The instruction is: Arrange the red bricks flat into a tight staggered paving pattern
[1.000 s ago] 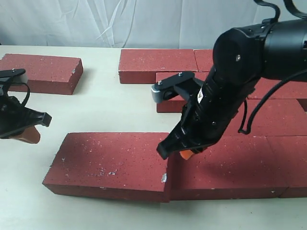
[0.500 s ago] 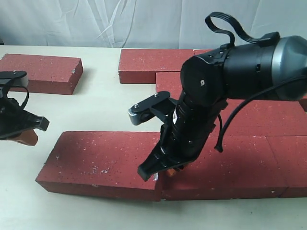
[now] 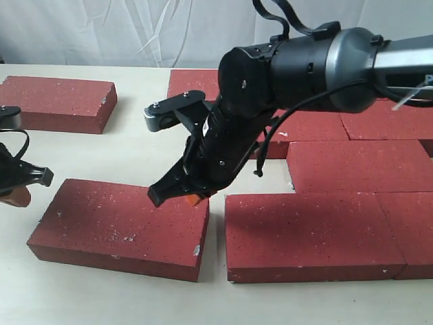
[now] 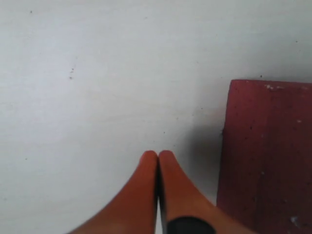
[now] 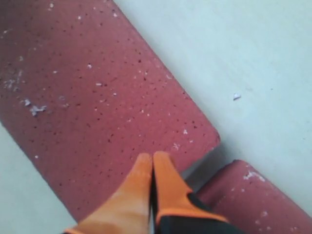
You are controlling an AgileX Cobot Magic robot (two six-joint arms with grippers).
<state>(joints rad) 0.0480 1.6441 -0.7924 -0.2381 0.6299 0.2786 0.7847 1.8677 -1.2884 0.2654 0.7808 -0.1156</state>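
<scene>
Eight red bricks (image 3: 358, 166) can be counted lying flat on the surface (image 3: 135, 149), though the right arm hides part of the back rows, so there may be more. Six of them sit packed in staggered rows on the right side: two in the front row, one in the row behind, two in the next, and one at the very back.

The seventh, a loose brick (image 3: 122, 227), lies at the front left, slightly askew, with a narrow strip of bare surface between it and the front row. The eighth, a lone brick (image 3: 57, 101), lies at the far left, well apart from all the others.

The right gripper (image 3: 193, 198) reaches across the middle with its jaws pressed together. Its orange fingertips (image 5: 165, 178) are just above the top face of the loose brick near its far right corner and do not touch it.

The left gripper (image 3: 17, 195) is low over the bare surface just beside the loose brick's left end, apart from it, jaws also pressed together and pinching nothing.
</scene>
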